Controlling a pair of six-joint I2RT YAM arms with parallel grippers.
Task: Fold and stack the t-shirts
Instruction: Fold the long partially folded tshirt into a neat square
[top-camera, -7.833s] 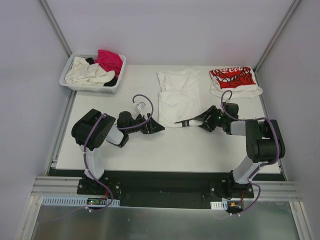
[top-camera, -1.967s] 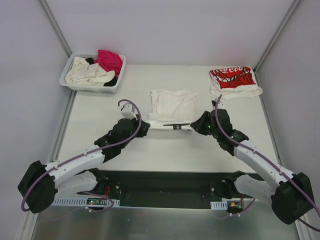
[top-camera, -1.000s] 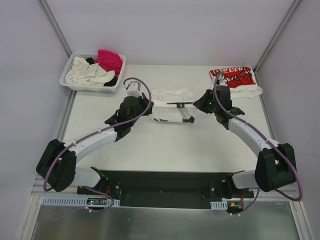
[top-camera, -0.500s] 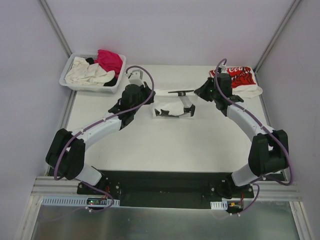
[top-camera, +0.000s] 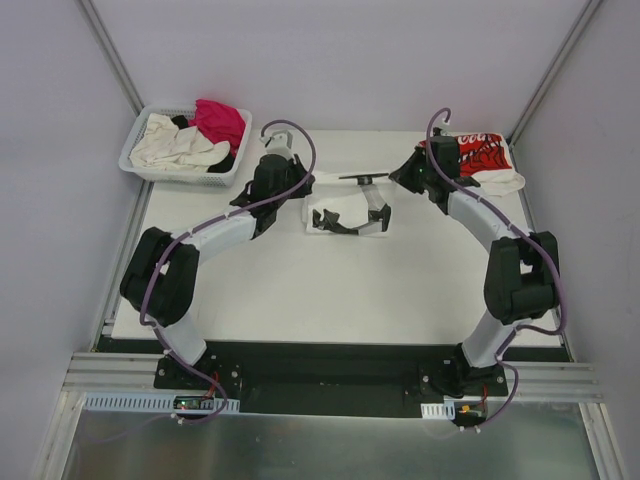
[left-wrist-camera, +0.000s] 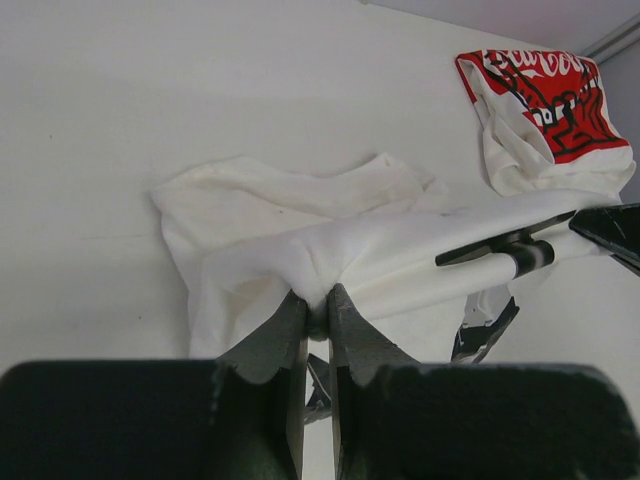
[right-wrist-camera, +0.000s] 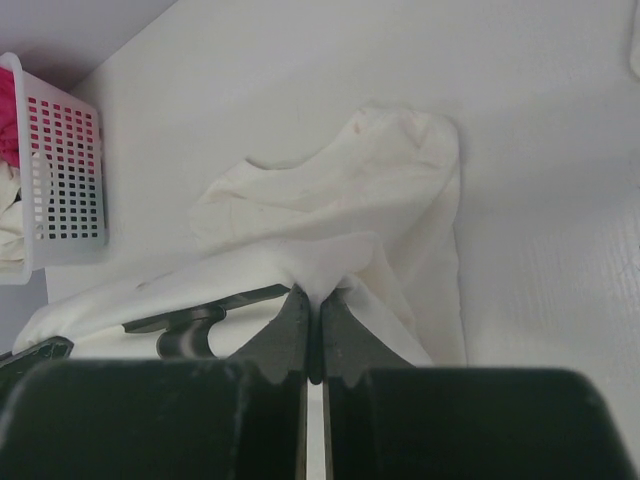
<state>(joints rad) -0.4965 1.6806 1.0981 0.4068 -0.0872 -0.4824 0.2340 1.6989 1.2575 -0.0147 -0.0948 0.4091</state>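
Observation:
A white t-shirt (top-camera: 345, 198) (left-wrist-camera: 330, 230) (right-wrist-camera: 330, 210) with a black and grey print is stretched between my two grippers near the far middle of the table. One edge is lifted and the rest sags onto the table. My left gripper (top-camera: 305, 188) (left-wrist-camera: 317, 300) is shut on a pinch of that cloth at the shirt's left end. At the right end my right gripper (top-camera: 395, 180) (right-wrist-camera: 312, 295) is shut on another pinch. A folded white t-shirt with red print (top-camera: 470, 158) (left-wrist-camera: 545, 95) lies at the far right corner, just behind the right gripper.
A white slotted basket (top-camera: 140, 170) (right-wrist-camera: 60, 180) stands at the far left corner, holding a cream shirt (top-camera: 175, 145), a magenta one (top-camera: 220, 120) and a bit of black cloth (top-camera: 185, 122). Grey walls close the table on three sides.
Both grippers have carried the white shirt's held edge away from the arm bases, toward the far side of the table. The arms are stretched further out; both grips are now shut.

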